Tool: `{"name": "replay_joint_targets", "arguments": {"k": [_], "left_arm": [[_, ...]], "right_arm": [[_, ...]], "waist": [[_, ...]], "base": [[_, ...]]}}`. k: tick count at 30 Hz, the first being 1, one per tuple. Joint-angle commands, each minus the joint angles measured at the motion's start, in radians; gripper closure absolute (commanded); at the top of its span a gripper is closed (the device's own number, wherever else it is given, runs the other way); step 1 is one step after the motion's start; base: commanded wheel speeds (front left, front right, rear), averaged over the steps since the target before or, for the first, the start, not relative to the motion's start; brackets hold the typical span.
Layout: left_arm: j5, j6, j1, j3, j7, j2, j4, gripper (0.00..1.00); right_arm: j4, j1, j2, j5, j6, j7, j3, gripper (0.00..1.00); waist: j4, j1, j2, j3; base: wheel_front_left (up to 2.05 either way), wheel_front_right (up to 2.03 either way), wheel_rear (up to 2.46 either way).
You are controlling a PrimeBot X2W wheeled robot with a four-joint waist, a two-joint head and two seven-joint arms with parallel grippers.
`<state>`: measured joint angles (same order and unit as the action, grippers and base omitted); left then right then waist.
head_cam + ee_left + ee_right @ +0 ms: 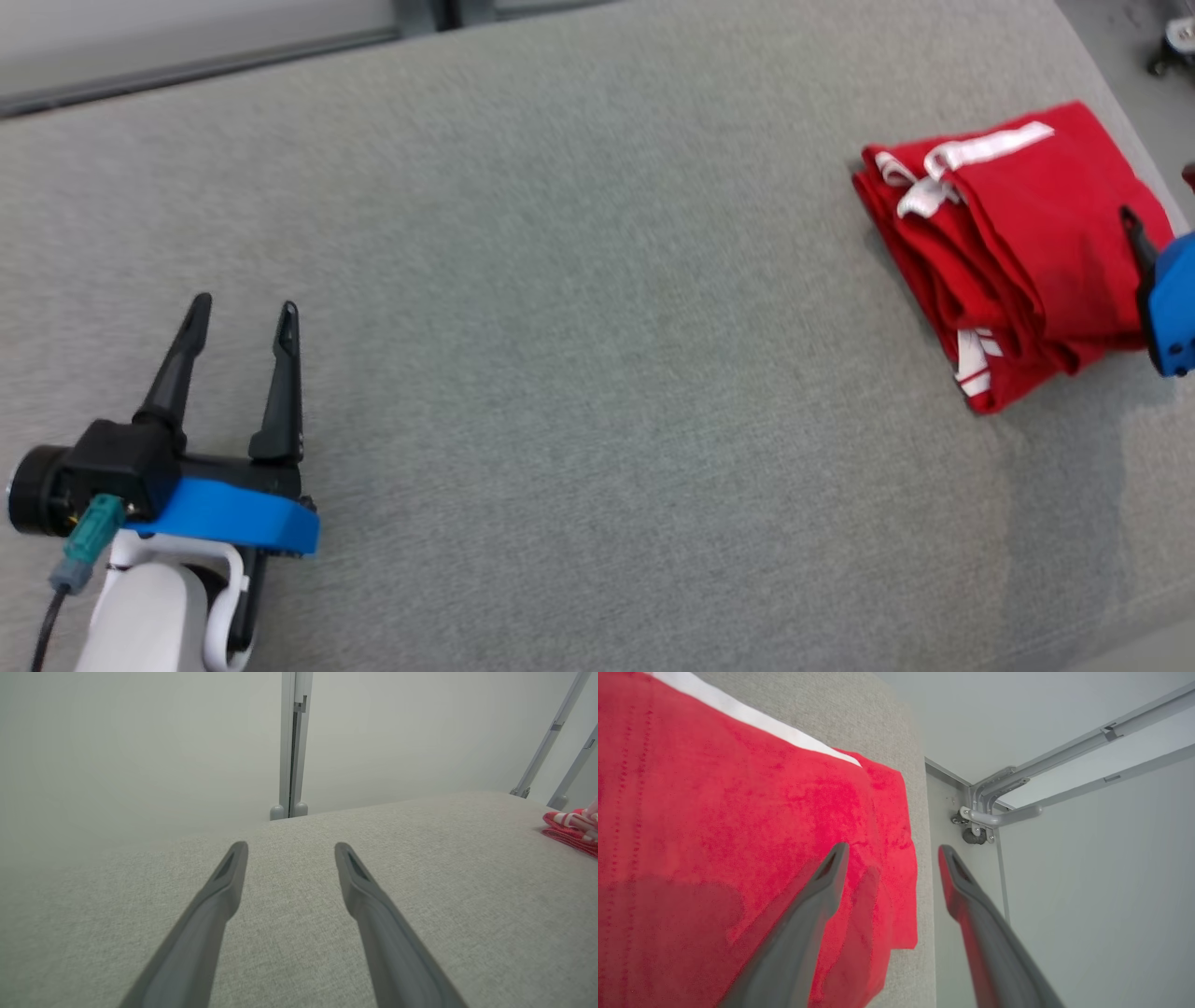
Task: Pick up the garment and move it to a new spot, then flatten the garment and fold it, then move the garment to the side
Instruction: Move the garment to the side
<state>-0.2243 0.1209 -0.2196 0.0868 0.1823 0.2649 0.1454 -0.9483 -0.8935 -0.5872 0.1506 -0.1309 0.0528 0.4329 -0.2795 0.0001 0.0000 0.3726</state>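
garment [1013, 252]: red with white trim, folded into a chunky bundle, sitting way over on the right side of the grey worktop [579, 327], close to its edge
right gripper [893, 851]: fingers spread wide, nothing pinched. In the right wrist view one finger hangs over the corner of the red cloth and the other over the worktop's edge
left gripper [245, 313]: also spread and holding nothing, moving at the lower left, well apart from the garment
step: looks like the last one, moving it to the side, and pretty much done going by the fold and where it sits
next move: I'd guess the right arm just needs to lift straight up and away
watch out: that finger is close to the top layer, can't tell if it's touching. A sideways drag could snag it and undo the fold
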Motion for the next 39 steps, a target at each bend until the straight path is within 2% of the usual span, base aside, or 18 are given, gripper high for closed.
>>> {"name": "replay_joint_targets", "arguments": {"k": [1,6,12,18,24,33,39], "left_arm": [[-0.006,-0.006,0.015,0.006,0.010,-0.007,0.009,0.00],[-0.029,-0.016,0.053,0.008,0.046,-0.048,0.065,0.00],[-0.047,-0.030,0.111,-0.001,0.076,-0.092,0.119,0.00],[-0.047,-0.045,0.166,-0.028,0.083,-0.123,0.131,0.00],[-0.042,-0.042,0.219,-0.048,0.083,-0.151,0.131,0.00],[-0.037,-0.024,0.262,-0.079,0.084,-0.170,0.126,0.00],[-0.029,-0.017,0.265,-0.086,0.084,-0.176,0.140,0.00]], "right_arm": [[-0.007,0.024,0.015,-0.001,0.000,-0.014,-0.030,0.00],[0.038,0.150,0.079,0.054,0.000,-0.123,-0.177,0.00],[0.265,0.393,0.186,0.142,0.000,-0.268,-0.309,0.00],[0.526,0.633,0.299,0.122,0.000,-0.266,-0.381,0.00],[0.667,0.769,0.390,0.067,0.000,-0.218,-0.406,0.00],[0.712,0.817,0.463,0.011,0.000,-0.187,-0.437,0.00],[0.696,0.813,0.473,-0.013,0.000,-0.198,-0.446,0.00]], "waist": [[0.005,-0.0001,0.0000,-0.027],[0.053,-0.0001,0.0000,-0.137],[0.120,-0.0001,0.0000,-0.252],[0.177,-0.0001,0.0000,-0.317],[0.221,-0.0001,0.0000,-0.371],[0.251,-0.0001,0.0000,-0.386],[0.255,-0.0001,0.0000,-0.387]], "base": [[0.00,0.00,0.00],[0.00,0.00,0.00],[0.00,0.00,0.00],[0.00,0.00,0.00],[0.00,0.00,0.00],[0.00,0.00,0.00],[0.00,0.00,0.00]]}}
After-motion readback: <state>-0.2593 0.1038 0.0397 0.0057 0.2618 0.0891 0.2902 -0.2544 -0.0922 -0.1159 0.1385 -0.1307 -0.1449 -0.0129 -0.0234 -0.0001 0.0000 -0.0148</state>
